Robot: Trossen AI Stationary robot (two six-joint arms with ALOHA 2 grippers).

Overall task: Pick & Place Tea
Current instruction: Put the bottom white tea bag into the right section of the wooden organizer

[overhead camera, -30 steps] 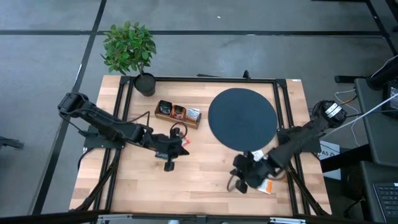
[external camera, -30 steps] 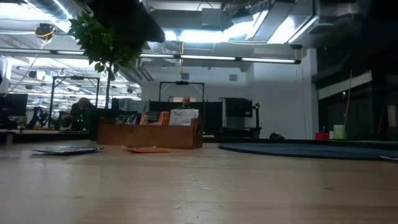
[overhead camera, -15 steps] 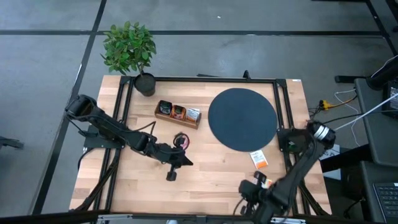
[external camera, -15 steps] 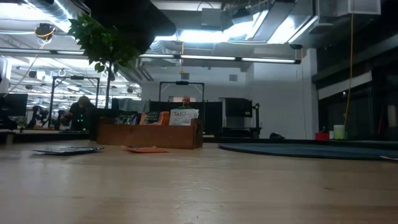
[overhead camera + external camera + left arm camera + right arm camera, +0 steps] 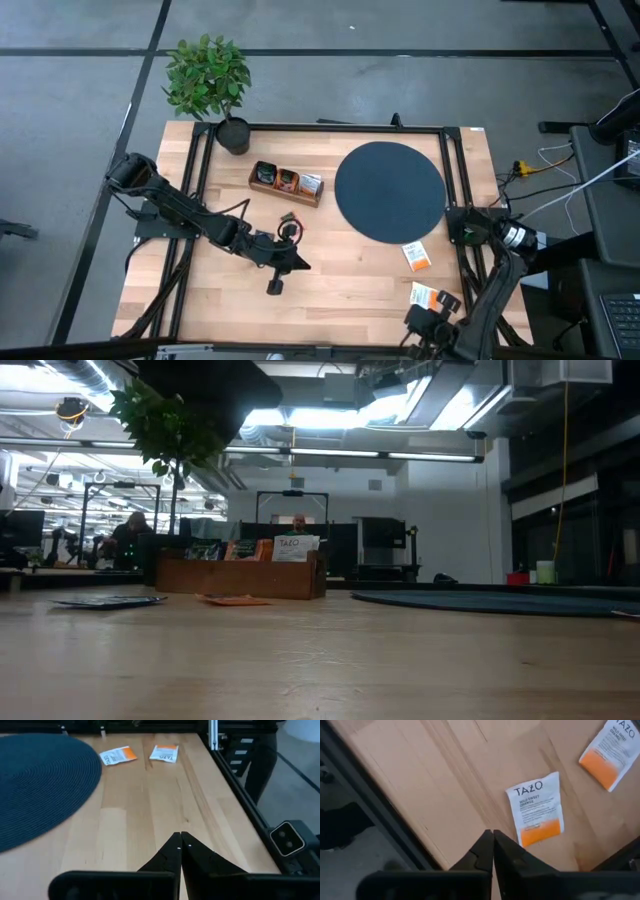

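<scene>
Two grippers are shut and empty: the left gripper mid-table, the right gripper at the near right edge. Two white-and-orange tea sachets lie near the disc; jaws should be opened before descent.

Wooden table bears disc, tray, sachets.

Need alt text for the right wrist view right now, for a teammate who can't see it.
Two white-and-orange Tazo tea sachets lie flat and apart on the wooden table, close to its dark edge rail. The right gripper hovers above the nearer sachet, fingers shut and holding nothing.
</scene>
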